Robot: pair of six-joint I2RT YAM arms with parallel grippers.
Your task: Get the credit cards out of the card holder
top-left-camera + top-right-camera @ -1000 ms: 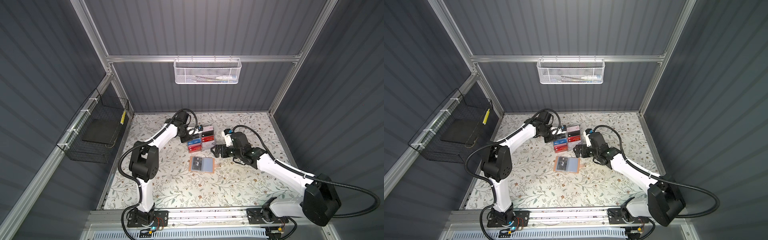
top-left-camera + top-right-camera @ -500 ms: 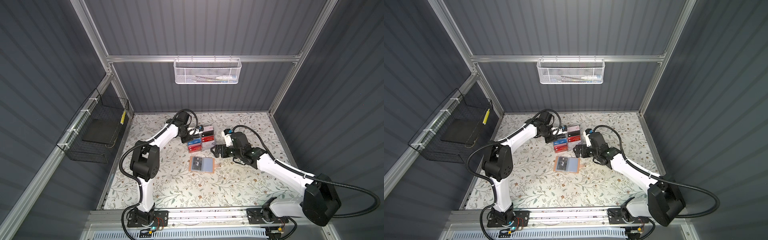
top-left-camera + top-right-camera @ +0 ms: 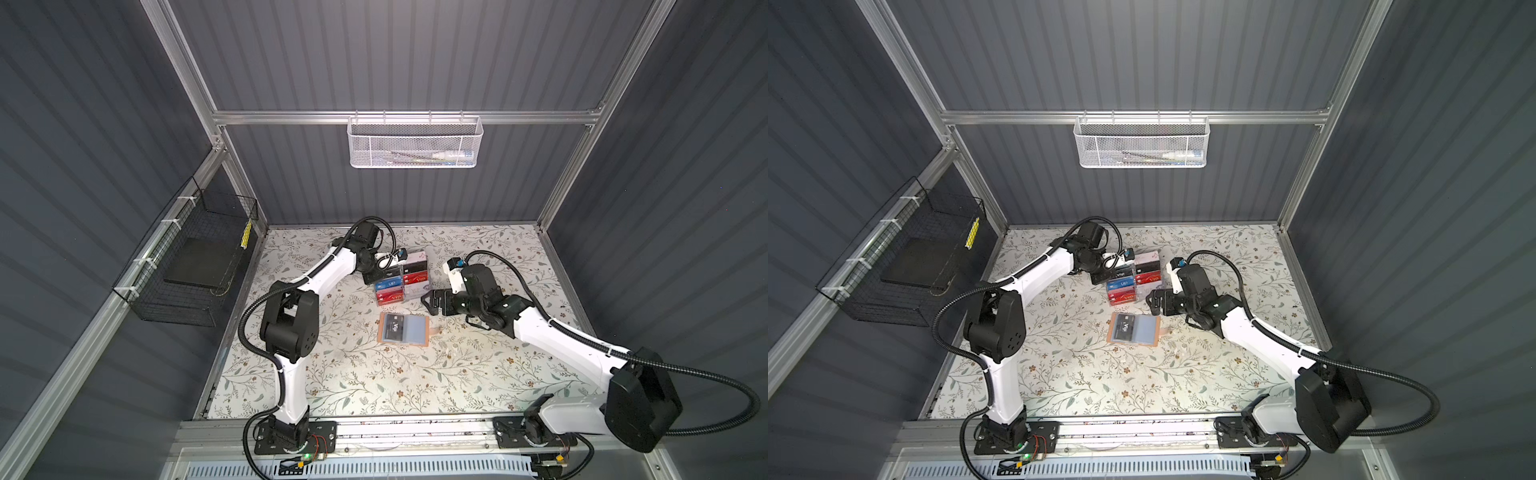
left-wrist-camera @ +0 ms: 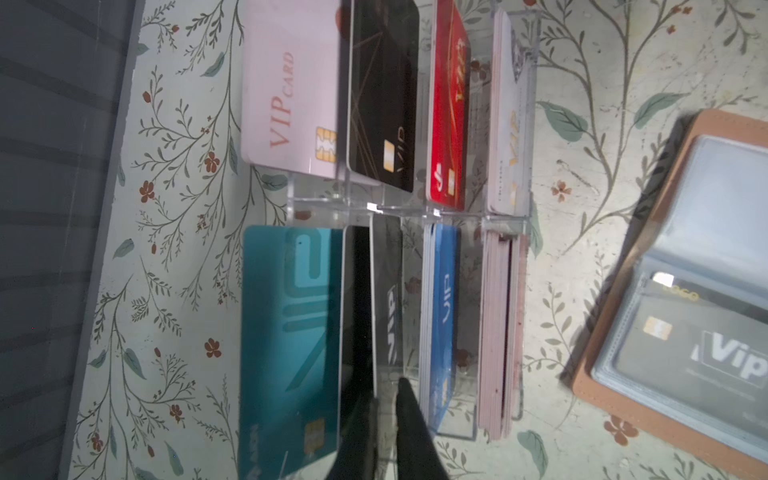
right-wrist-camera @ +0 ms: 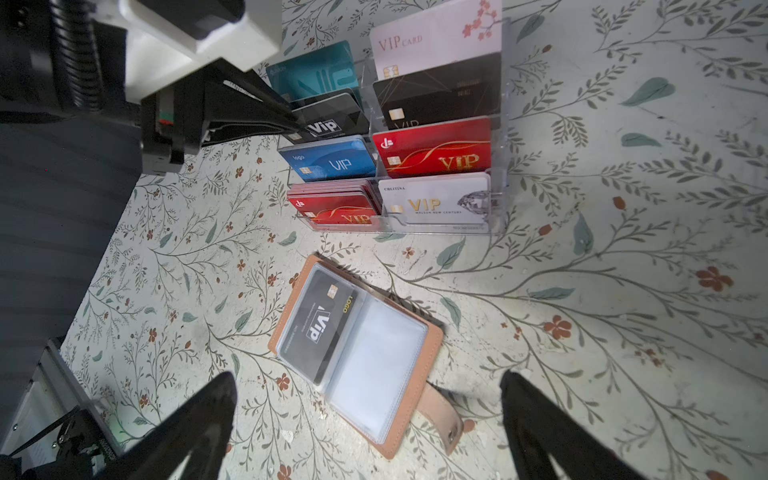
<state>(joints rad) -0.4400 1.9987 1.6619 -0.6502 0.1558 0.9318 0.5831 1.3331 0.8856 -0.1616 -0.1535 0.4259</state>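
Apparently racking a black card (image 5: 336, 118), our left gripper (image 4: 386, 395) straddles it, jaws barely parted, grip unclear; our right gripper (image 3: 431, 302) hovers wide open, empty, by the mid-tabletop card holder (image 5: 374, 357).

Glossy plastic cards (image 5: 432, 145) & matt leatherette holder (image 5: 376, 365)
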